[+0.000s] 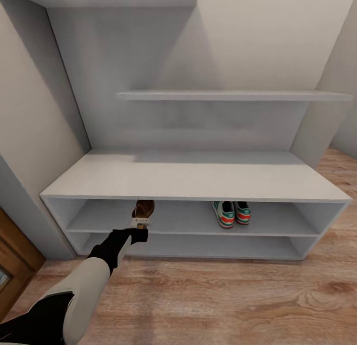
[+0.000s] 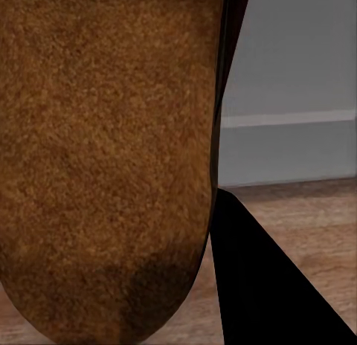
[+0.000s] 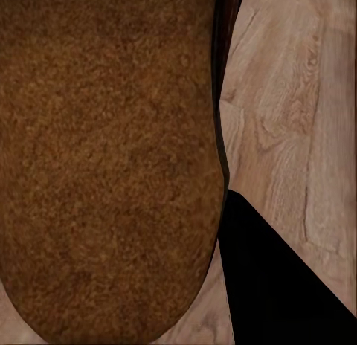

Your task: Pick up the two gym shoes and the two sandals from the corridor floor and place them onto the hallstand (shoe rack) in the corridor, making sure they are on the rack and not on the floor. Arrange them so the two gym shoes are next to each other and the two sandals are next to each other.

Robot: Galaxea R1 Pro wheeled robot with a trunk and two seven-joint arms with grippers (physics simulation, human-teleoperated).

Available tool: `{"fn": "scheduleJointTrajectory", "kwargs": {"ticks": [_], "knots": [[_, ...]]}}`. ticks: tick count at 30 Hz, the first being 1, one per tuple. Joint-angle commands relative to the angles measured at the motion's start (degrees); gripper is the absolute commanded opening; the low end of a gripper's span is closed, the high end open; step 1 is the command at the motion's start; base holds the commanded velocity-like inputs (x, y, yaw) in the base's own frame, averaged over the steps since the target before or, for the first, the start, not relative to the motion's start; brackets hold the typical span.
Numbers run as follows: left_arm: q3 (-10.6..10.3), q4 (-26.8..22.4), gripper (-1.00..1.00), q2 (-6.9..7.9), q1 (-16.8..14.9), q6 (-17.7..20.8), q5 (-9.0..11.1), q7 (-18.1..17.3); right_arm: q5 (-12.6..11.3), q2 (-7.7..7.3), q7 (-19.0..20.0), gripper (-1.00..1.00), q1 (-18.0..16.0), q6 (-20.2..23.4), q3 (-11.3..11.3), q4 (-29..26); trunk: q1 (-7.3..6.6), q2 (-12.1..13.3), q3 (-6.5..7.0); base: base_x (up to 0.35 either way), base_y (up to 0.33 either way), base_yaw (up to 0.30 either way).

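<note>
The pale grey hallstand [image 1: 188, 179] stands against the wall. Both gym shoes [image 1: 231, 212] sit side by side on its upper open tier, right of centre. My left gripper [image 1: 140, 225] is shut on a brown sandal [image 1: 144, 207], holding it at the front edge of that tier on the left. In the left wrist view this sandal's tan sole [image 2: 104, 166] is pressed close, beside one dark finger [image 2: 260, 285]. The right wrist view has the second sandal's sole [image 3: 104, 166] equally close beside a dark finger [image 3: 275, 278], over the wooden corridor floor [image 3: 297, 122].
A straight wall shelf [image 1: 233, 95] hangs above the bench top. Wood-plank floor [image 1: 223, 295] spreads in front of the rack. A wooden door frame [image 1: 15, 256] stands at the left, beside the grey wall.
</note>
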Motion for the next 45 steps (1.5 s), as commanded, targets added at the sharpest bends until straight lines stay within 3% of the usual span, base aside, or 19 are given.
{"fn": "scheduleJointTrajectory", "kwargs": {"ticks": [1,9,45], "knots": [[0.5,-0.1,-1.0,-0.06,0.0,0.3,-0.8,-0.6,-0.7,-0.01,0.0,-1.0,0.0,-0.2,-0.8,-0.1,-0.01,0.0,-0.05,0.035,0.0,0.0],[0.5,-0.1,-1.0,-0.06,0.0,0.3,-0.8,-0.6,-0.6,0.01,0.0,-1.0,0.0,-0.2,-2.2,-0.5,-0.01,0.0,-0.05,0.048,0.0,0.0],[0.5,-0.1,-1.0,-0.06,0.0,0.2,-0.7,-0.6,-0.6,0.08,0.1,-1.0,0.0,-0.1,-2.4,-0.5,-0.01,0.0,-0.05,0.131,0.0,0.0]]}}
